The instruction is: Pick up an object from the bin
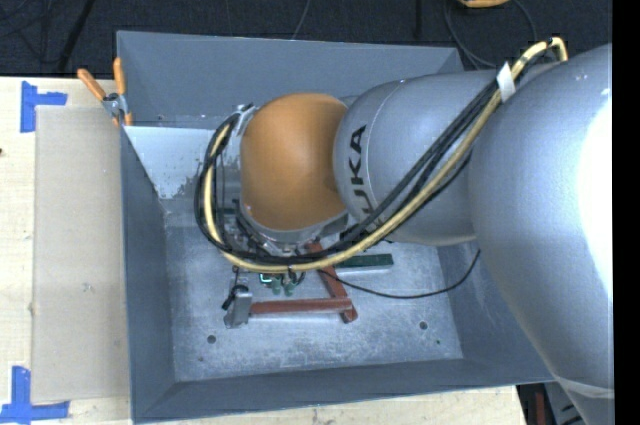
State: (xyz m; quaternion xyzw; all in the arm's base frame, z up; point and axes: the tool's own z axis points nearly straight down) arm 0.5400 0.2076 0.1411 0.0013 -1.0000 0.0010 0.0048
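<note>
Low in the bin (160, 313), the claw (262, 281) hung with its grip impossible to tell, a red-brown bar (292, 309) just beside it and a green piece (368, 262) to its right, so the pick looked not yet done.

Even, moderate light; soft shadows.

Orange-domed wrist cover (290, 158) sits low over grey metal bin (300, 353). Beneath it: reddish-brown bar frame (290, 309), small grey block (237, 308), dark green strip (368, 262).
</note>
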